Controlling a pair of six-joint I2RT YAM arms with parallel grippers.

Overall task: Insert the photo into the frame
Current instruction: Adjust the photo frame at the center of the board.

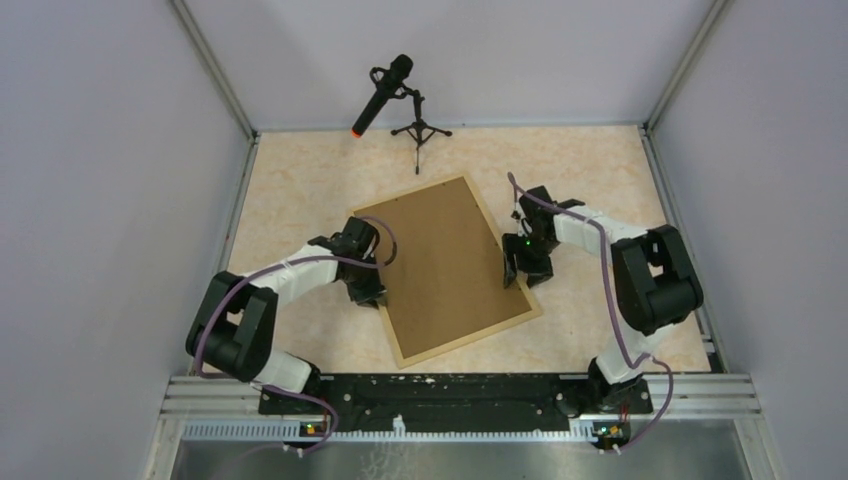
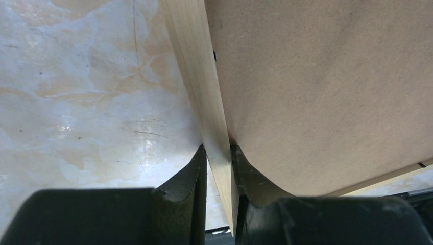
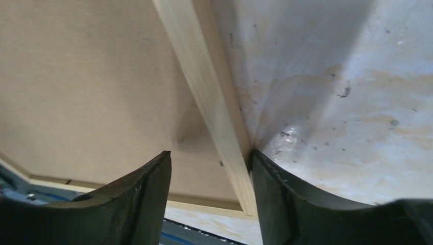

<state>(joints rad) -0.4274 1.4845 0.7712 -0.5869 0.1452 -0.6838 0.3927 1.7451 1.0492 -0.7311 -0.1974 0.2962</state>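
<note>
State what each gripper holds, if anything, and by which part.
The left gripper pinches the frame by its left long rail. The right gripper straddles the opposite rail, jaws open, gripping nothing.

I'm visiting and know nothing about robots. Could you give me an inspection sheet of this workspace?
Surface: beige marbled tabletop, a few dark specks.
Job's things: frame lies back up, brown backing board in it; photo not seen.
Clutter: microphone on small tripod at far edge.
Claws: left claw shut on frame's left strip; right claw open, straddling right strip.
Cables: purple cable along each arm.
Surroundings: grey walls on three sides; metal rail at near edge.
</note>
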